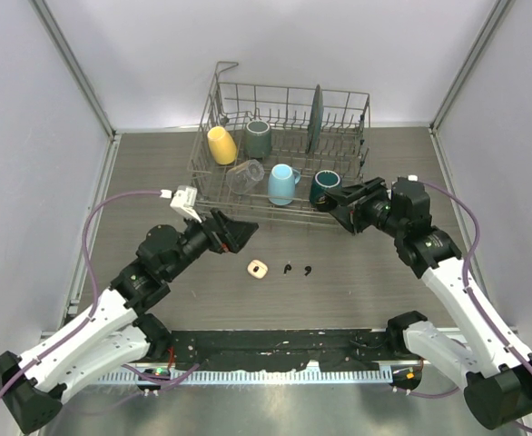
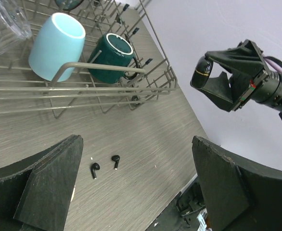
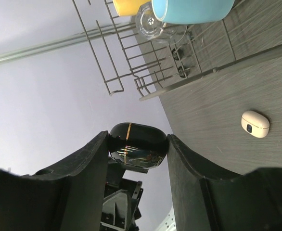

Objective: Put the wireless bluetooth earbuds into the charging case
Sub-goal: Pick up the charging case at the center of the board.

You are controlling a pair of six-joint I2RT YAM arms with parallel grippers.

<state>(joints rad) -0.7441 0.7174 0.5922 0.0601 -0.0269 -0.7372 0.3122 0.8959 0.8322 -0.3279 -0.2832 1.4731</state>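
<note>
Earbuds (image 1: 287, 269): two, black, stemmed, on table (image 1: 357, 300) | right hand (image 3: 137, 142): clamps glossy black case (image 3: 137, 154) | left hand (image 2: 136, 159): wide

Two black stemmed earbuds lay loose on the table, near the middle and side by side but apart. The left earbud (image 1: 287, 269) (image 2: 94, 169) and the right earbud (image 1: 308, 270) (image 2: 115, 160) both rested on their sides, just right of a cream case (image 1: 258, 269). The black case (image 3: 137, 147) (image 2: 202, 72), glossy and rounded with a thin gold line, was shut. It was off the table to the right and farther back, clamped between the fingers of the right gripper (image 3: 137, 138).
</note>
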